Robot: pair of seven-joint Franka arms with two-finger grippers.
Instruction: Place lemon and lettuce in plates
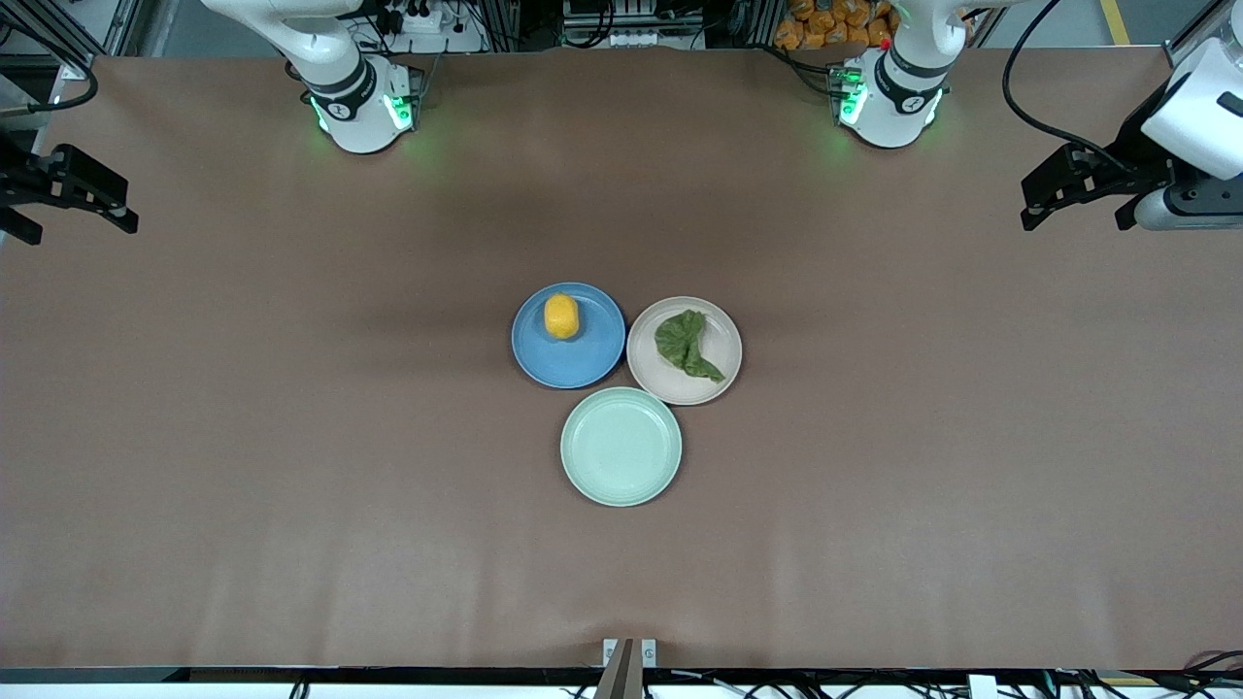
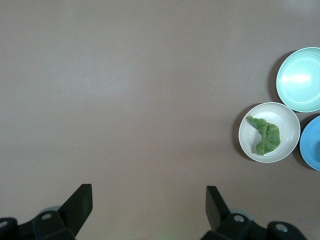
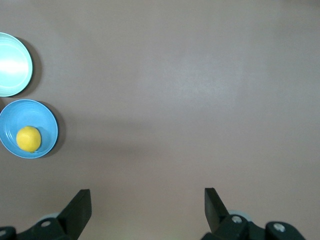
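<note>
Resting: the lemon (image 1: 561,316) lies in the blue plate (image 1: 583,364), toward the edge farther from the front camera.
Lettuce: the lettuce (image 1: 686,345) lies in the beige plate (image 1: 646,364), its tail pointing toward the rim nearer the camera.
Plates: the 2 plates touch or nearly touch; a mint plate (image 1: 621,447) sits bare just nearer the camera, between them.
Left gripper: the left gripper (image 1: 1076,189) hangs over the left arm's end of the table, fingers spread wide, holding nothing.
Right gripper: the right gripper (image 1: 73,192) waits over the right arm's end, likewise spread and holding nothing.
Progress: the task looks done.
Risk: the lemon could roll if a plate is nudged; any return of an arm over the crowded plates could push one into its neighbour.
Views: the front view alone shows all 3 plates whole; the left wrist view shows no lemon, the right wrist view no lettuce, and each shows its own fingers' gap plainly.
</note>
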